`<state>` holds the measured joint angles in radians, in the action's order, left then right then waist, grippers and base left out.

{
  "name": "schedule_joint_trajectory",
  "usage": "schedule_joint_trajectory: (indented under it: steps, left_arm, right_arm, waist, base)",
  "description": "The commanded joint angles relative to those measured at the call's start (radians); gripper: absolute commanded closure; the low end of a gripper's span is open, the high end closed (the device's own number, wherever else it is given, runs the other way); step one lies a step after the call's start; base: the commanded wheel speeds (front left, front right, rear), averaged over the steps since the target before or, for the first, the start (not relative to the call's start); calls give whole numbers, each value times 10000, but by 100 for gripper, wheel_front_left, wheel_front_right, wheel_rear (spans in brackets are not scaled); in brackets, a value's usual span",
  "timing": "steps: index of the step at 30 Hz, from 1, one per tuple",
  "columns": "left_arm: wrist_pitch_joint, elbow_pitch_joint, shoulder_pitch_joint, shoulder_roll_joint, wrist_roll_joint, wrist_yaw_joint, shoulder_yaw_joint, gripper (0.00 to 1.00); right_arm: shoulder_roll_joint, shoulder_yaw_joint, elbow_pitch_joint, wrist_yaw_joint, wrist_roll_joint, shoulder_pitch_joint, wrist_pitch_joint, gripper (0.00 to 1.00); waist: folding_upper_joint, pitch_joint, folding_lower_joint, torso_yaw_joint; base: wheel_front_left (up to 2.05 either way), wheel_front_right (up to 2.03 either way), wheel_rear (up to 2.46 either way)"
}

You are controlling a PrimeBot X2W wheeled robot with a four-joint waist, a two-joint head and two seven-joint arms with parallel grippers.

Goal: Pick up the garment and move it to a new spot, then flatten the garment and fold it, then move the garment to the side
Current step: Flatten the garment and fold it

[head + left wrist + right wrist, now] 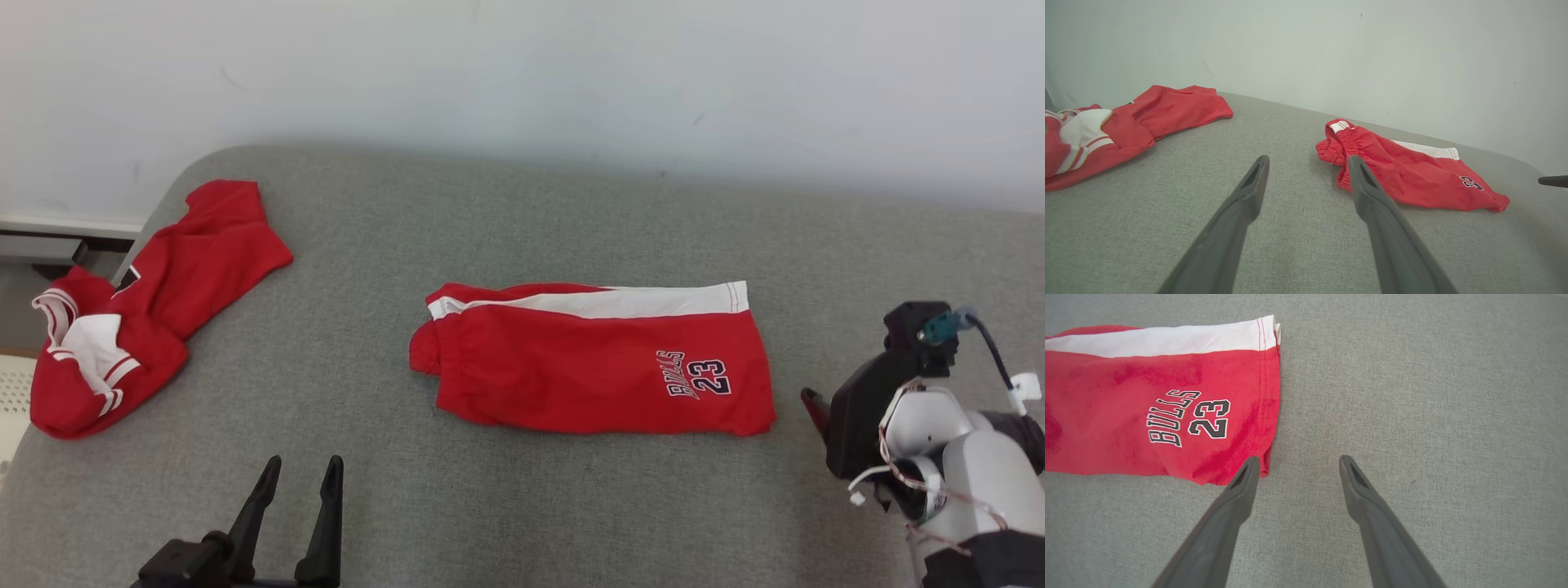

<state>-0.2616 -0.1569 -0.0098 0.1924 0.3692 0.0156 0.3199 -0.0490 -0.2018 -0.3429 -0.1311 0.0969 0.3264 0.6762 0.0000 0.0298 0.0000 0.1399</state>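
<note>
The red shorts (1106,416) lay flat on the grey cloth top (1412,396). A white stripe (1159,339) ran along their far side. Black letters on the red part said BULLS 23. The right gripper (1298,465) was wide apart and held nothing. One of its two dark fingers (1237,498) had its tip right by the near corner of the shorts, and it was hard to tell if they touched. The other finger was over bare grey cloth.

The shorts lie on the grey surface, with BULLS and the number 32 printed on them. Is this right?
No. The number on the shorts is 23, not 32; the right wrist view shows it. The rest holds: they lie on the grey surface, with BULLS printed.
</note>
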Motion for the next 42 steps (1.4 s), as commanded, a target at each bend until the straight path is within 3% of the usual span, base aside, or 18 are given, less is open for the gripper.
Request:
schedule_joint_trajectory:
  steps: [1,6,17,30,40,41,42]
  left_arm:
    - [-51,-29,-163,-2,-160,-71,-4,0]
    - [-50,-140,-294,-101,-185,-202,64,0]
    - [-51,-364,-549,-394,-366,-474,290,0]
    - [-52,-422,-853,-753,-600,-720,338,0]
    - [-52,-538,-1007,-924,-774,-888,305,0]
    - [-52,-552,-1005,-937,-780,-904,299,0]
    - [-52,-565,-1005,-951,-779,-919,292,0]
  right_arm:
    - [-39,-185,-185,3,-133,422,404,0]
    - [-37,-694,-1150,3,-137,1327,880,0]
    - [-37,-2285,-3876,3,-1228,3018,726,0]
    - [-37,-4187,-5317,3,-2860,4164,300,0]
    - [17,-5063,-6595,-1,-3470,4656,-206,0]
    - [26,-5102,-6731,-1,-3482,4720,-234,10]
    - [31,-5142,-6876,-1,-3530,4770,-270,28]
  waist:
    - [0,172,0,160]
    - [0,350,0,457]
    - [0,673,0,1240]
    - [0,1323,0,2009]
    - [0,1531,0,2452]
    - [0,1535,0,2476]
    - [0,1534,0,2495]
  base:
    - [0,0,0]
    - [0,0,0]
    - [0,0,0]
    - [0,0,0]
    - [0,0,0]
    - [0,0,0]
    - [0,0,0]
